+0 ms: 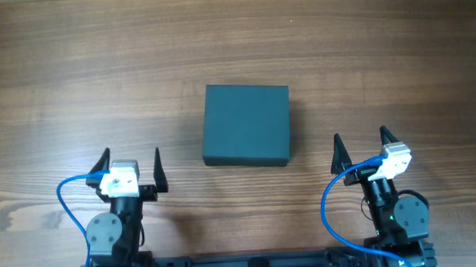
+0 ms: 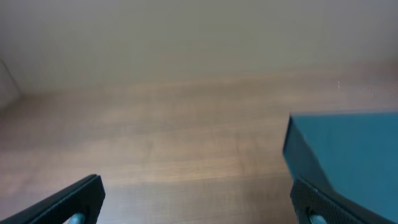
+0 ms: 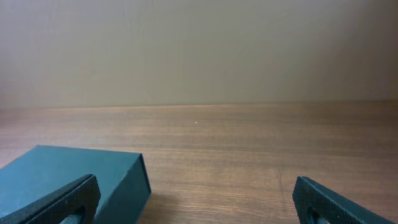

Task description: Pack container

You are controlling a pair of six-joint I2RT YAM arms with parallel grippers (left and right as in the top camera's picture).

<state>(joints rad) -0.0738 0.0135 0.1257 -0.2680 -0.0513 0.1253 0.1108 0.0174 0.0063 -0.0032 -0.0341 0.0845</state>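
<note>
Item: container (image 1: 246, 123), closed, at the centre of the table (image 1: 74, 76). I see my left gripper (image 1: 131, 154) at its eight o'clock, released and holding nothing. My right gripper (image 1: 360, 136) at four o'clock is likewise released.

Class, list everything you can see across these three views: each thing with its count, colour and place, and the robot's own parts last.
container: one, dark teal-grey, closed, mid-table, ahead of and between the grippers
table: one, brown wood grain, under everything
wall: one, beige, behind the table
left gripper: one, black fingers, open, empty, left of the container
right gripper: one, black fingers, open, empty, right of the container
cables: two, blue, one per arm
</note>
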